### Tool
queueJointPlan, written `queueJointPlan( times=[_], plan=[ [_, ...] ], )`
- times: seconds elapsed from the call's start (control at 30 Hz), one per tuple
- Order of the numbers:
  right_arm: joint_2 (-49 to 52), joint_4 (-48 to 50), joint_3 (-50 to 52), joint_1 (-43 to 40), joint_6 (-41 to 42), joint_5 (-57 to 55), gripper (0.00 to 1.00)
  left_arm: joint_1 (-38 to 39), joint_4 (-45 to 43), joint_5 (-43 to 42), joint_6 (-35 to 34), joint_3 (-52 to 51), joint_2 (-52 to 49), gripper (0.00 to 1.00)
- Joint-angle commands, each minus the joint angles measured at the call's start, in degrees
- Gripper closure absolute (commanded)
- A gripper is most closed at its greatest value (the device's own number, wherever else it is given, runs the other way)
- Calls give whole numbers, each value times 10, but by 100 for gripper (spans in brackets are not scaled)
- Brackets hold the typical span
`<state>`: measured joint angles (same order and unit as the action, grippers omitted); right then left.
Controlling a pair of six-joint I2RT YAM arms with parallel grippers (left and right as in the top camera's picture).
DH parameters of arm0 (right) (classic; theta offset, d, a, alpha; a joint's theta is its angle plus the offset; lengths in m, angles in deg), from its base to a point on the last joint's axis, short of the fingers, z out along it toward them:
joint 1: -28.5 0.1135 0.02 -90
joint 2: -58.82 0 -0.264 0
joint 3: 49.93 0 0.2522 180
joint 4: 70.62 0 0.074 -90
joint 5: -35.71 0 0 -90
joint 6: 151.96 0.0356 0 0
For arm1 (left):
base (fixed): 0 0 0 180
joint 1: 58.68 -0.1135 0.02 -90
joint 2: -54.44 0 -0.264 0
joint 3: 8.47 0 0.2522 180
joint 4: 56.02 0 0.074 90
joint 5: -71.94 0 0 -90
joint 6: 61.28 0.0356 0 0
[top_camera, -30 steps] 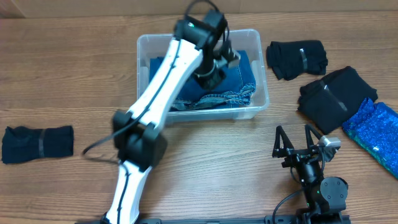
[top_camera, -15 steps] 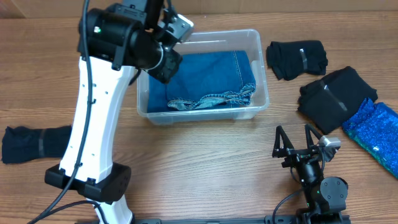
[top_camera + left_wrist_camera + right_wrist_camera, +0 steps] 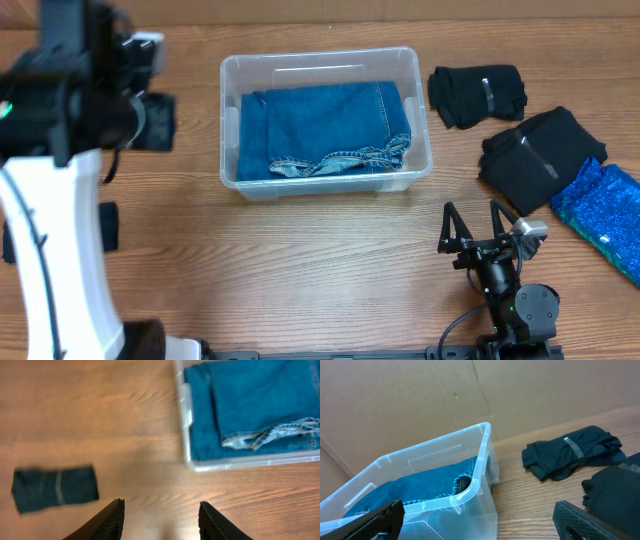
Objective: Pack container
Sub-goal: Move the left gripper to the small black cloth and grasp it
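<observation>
The left arm has swung away from the container (image 3: pixel 330 186) to the table's left side. The left gripper (image 3: pixel 160 522) hangs partly open, empty. Ahead to its right lies the container holding folded jeans (image 3: pixel 250 405); ahead-left, a dark folded cloth (image 3: pixel 55 487). The right gripper (image 3: pixel 478 228) gapes open, the container ahead-left.

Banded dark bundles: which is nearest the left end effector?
The bundle left of the container, by the left end effector; the other bundle lies right of it.
</observation>
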<state>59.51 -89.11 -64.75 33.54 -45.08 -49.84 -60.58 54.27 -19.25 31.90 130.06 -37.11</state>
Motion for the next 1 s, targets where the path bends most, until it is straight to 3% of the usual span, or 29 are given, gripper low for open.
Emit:
queueJointPlan(
  times=[0.0, 0.13, 0.3, 0.47, 0.63, 0.73, 0.8, 0.87, 0.97],
  plan=[
    [-5, 3, 6, 4, -2, -5, 0, -77, -33, -10, -35, -107, 62, 51],
    [-5, 3, 6, 4, -2, -5, 0, -160, -127, -21, -89, -265, 109, 51],
    [-5, 3, 6, 4, -2, -5, 0, -251, -282, -21, -219, -474, 112, 45],
    [-5, 3, 6, 4, -2, -5, 0, -276, -419, -17, -277, -605, 98, 47],
    [-5, 3, 6, 4, -2, -5, 0, -276, -492, 34, -262, -647, 76, 49],
    [-5, 3, 6, 4, -2, -5, 0, -274, -521, 43, -166, -647, 54, 34],
    [-5, 3, 6, 4, -2, -5, 0, -274, -534, 63, -125, -647, 35, 32],
    [-5, 3, 6, 4, -2, -5, 0, -274, -545, 95, -113, -647, 12, 23],
    [-5, 3, 6, 4, -2, -5, 0, -274, -548, 130, -55, -647, -33, 22]
  ],
)
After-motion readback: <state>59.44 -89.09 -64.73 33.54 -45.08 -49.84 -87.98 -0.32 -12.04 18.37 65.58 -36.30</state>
